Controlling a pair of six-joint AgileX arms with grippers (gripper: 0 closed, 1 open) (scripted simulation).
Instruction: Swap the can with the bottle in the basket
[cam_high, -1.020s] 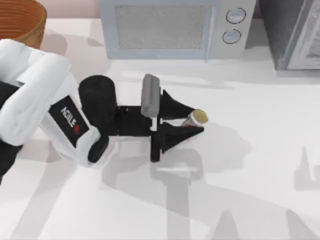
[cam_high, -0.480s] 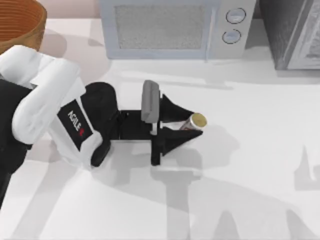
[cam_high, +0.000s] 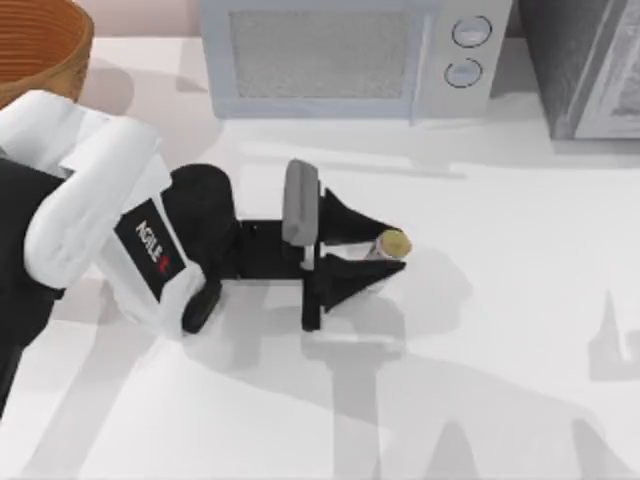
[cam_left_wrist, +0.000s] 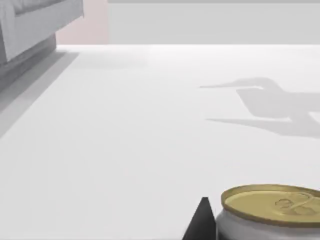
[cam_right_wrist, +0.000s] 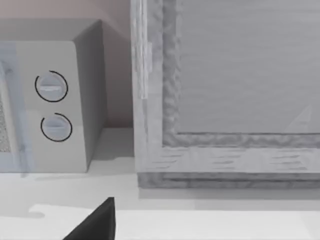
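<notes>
The can (cam_high: 393, 243) stands on the white table right of centre, its dull gold top facing up. My left gripper (cam_high: 390, 250) reaches in from the left, its two black fingers pressed against the can's sides. In the left wrist view the can (cam_left_wrist: 272, 210) sits close up, with a dark fingertip (cam_left_wrist: 199, 222) touching its side. The wicker basket (cam_high: 40, 45) is at the far left corner, partly cut off by the frame edge. The bottle is out of view. A dark fingertip (cam_right_wrist: 95, 225) of my right arm's gripper shows in the right wrist view.
A grey microwave (cam_high: 340, 55) stands along the back edge, its two dials (cam_high: 468, 50) on its right side. A grey cabinet (cam_high: 590, 70) fills the far right corner. Open white table lies in front of and to the right of the can.
The left gripper's fingers have stayed about as far apart around the can. The can has gone from tilted to more upright and shifted slightly toward the front.
</notes>
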